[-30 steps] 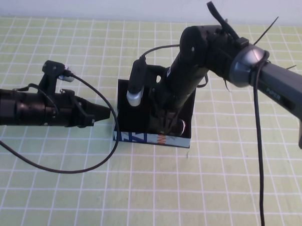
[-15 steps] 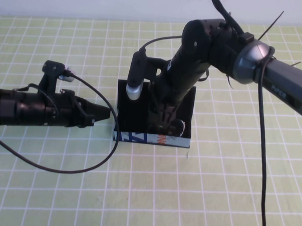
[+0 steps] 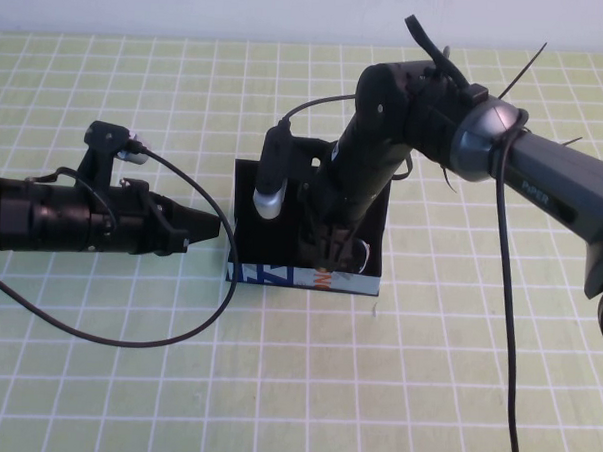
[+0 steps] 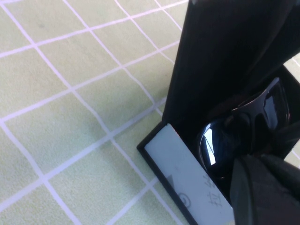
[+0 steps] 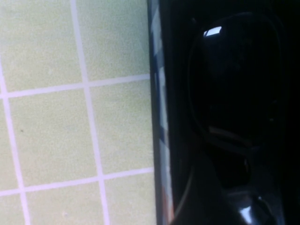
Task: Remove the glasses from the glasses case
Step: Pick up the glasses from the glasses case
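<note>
Right gripper (image 3: 332, 249) reaching into the open black box-shaped glasses case (image 3: 304, 278)

Its finger spread cannot be told; the dark glossy black-framed glasses (image 4: 243, 126) lie inside; left gripper (image 3: 206, 227), closed, sits beside the case's side; a shallow grasp could slip off the lens.

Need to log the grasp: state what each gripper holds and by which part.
Cannot be told for the right gripper: it reaches into the glasses case at the glasses, grip hidden. The left gripper hovers beside the case, holding nothing.

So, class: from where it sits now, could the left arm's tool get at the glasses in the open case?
Probably not: the left tool sits beside the glasses case, and the right tool already occupies it above the glasses.
</note>
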`<control>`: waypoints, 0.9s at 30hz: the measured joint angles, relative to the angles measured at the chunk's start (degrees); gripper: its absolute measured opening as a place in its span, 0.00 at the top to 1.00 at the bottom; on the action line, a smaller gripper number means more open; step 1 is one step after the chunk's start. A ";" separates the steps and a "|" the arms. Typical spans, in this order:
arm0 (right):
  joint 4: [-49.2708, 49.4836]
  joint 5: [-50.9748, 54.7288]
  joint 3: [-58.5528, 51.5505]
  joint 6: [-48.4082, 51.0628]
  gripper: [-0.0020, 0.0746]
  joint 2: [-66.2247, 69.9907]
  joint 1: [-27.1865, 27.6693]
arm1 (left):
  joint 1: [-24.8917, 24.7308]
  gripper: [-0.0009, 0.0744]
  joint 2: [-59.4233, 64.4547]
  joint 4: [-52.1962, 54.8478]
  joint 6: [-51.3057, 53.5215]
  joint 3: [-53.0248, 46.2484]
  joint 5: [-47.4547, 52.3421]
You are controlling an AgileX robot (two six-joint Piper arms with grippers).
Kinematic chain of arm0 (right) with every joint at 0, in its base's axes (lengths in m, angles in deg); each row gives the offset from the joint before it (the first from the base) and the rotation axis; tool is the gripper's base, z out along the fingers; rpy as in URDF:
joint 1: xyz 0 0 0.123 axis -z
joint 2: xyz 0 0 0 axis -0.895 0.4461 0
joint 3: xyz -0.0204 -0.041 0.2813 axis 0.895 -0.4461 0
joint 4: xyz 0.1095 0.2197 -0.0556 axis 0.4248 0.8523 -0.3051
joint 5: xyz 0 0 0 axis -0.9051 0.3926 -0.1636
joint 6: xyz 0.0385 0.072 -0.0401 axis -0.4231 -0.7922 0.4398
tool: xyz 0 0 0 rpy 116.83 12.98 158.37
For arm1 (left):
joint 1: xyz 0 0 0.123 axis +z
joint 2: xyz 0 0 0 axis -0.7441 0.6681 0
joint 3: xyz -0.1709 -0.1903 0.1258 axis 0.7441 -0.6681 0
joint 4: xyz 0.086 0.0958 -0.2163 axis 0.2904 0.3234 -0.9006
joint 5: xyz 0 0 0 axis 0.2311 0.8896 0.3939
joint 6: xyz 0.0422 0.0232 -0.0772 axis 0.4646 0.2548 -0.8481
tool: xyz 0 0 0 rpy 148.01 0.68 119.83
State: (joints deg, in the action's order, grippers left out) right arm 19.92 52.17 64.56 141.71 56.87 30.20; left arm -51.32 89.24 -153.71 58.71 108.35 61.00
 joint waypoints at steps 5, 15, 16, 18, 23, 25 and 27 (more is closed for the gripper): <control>0.00 -0.11 0.00 0.04 0.50 0.00 0.00 | 0.00 0.99 0.00 0.13 0.00 0.00 0.00; -0.12 -0.98 0.00 0.26 0.50 0.71 0.00 | 0.00 0.99 0.00 0.13 0.00 0.00 0.00; -0.12 -0.98 0.00 0.26 0.50 0.71 0.00 | 0.00 0.99 0.00 0.13 0.00 0.00 0.00; -0.12 -0.98 0.00 0.26 0.50 0.71 0.00 | 0.00 0.99 0.00 0.13 0.00 0.00 0.00; -0.17 -0.88 0.00 0.26 0.56 0.71 0.00 | 0.00 0.99 0.00 0.13 0.00 0.00 0.00; -0.25 -0.79 0.00 0.26 0.59 0.71 0.00 | 0.00 0.99 0.00 0.13 0.00 0.00 0.00; -0.25 -0.79 0.00 0.26 0.63 0.71 0.00 | 0.00 0.99 0.00 0.13 0.00 0.00 0.00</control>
State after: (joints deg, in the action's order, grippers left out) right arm 19.66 51.38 64.56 141.98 57.58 30.20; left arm -51.32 89.24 -153.58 58.71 108.35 61.00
